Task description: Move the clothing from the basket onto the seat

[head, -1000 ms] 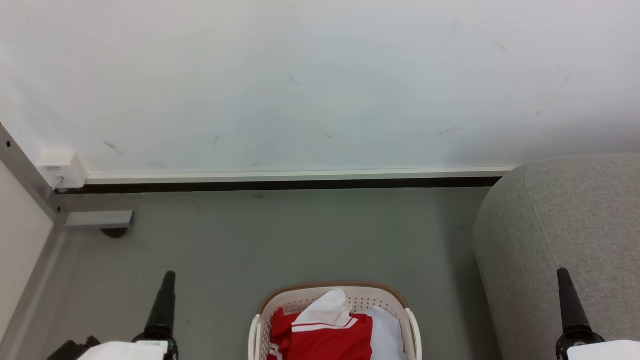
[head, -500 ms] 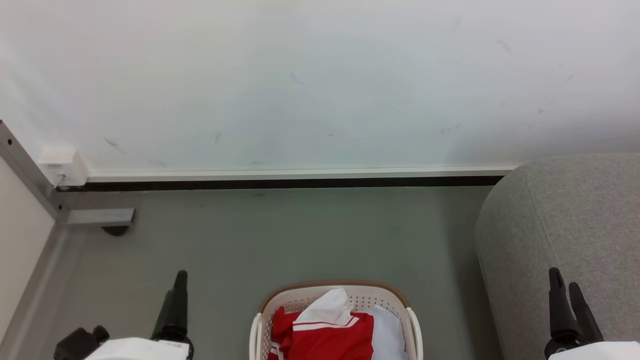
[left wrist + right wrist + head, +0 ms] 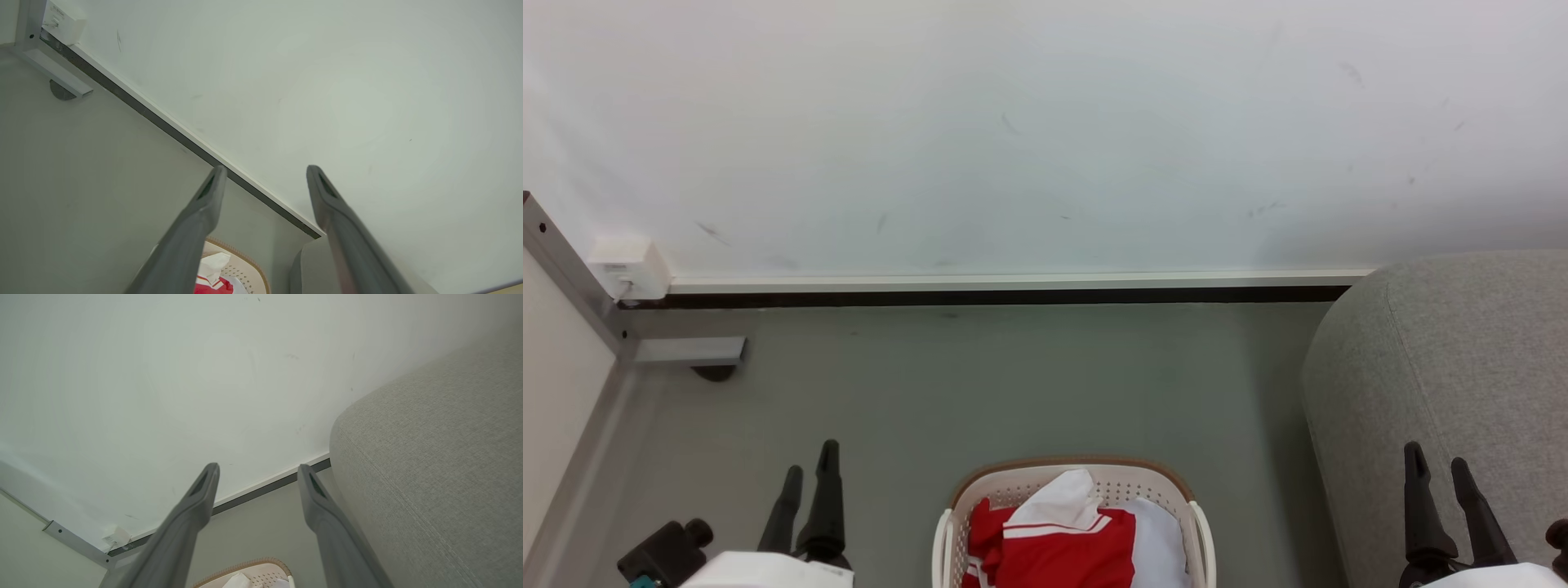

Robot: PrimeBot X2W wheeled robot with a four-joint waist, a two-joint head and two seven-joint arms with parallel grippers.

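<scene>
Grey floor (image 3: pixel 980 384); basket (image 3: pixel 1147 479) near centre holds bunched clothing (image 3: pixel 1054 549); seat (image 3: pixel 1445 351) at right. Spread and empty: left gripper (image 3: pixel 810 459), right gripper (image 3: pixel 1436 456). Best: drop straight in, pinch red folds, skip white cloth (image 3: pixel 1158 539).

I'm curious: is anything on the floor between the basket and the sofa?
No. In the head view, the grey floor between the basket and the sofa is bare.

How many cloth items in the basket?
2: red striped clothing centre-left, plain white cloth by the right wall of the basket. More may be hidden underneath.
</scene>
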